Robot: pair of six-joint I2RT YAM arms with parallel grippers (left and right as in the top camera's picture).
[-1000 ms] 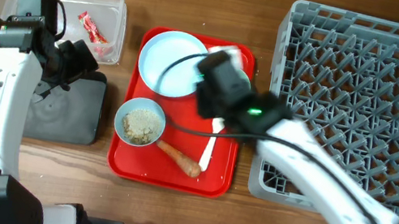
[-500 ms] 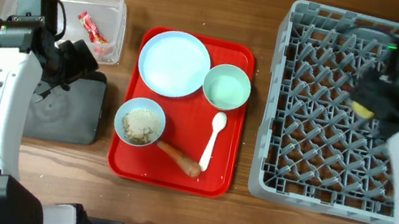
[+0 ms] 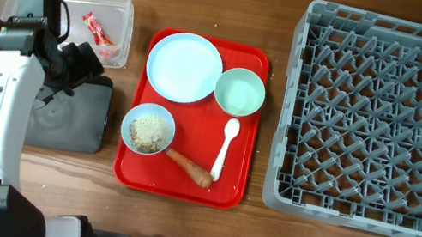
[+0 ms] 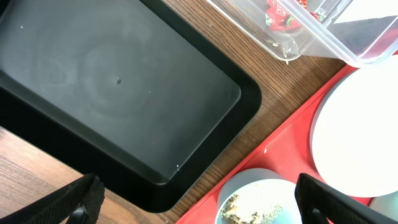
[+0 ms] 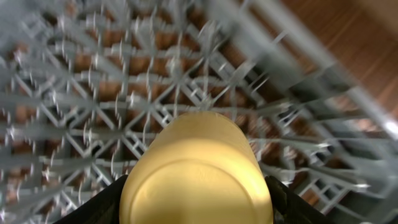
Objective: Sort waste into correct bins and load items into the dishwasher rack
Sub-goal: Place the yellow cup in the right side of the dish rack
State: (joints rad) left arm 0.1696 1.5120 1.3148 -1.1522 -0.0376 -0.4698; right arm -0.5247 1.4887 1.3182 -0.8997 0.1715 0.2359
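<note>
And the right arm has swung clear across! A second ago it hung over the flat red serving tray [image 3: 233, 188]; now the right claw [image 5: 198, 208] is out above the right side of the large grey pegged plastic dishwasher rack [image 3: 350, 117], fingers clamped snug on the round yellow cup [image 5: 196, 162]. Loading looks under way, but the cup is not yet set down. Its flat base faces the wrist, its long axis runs straight out along the claw, and the mouth seems aimed at the pegs beyond. The left claw [image 4: 199, 202] hangs wide open and empty, with the shallow black rectangular tray [image 4: 112, 81] beneath it.
</note>
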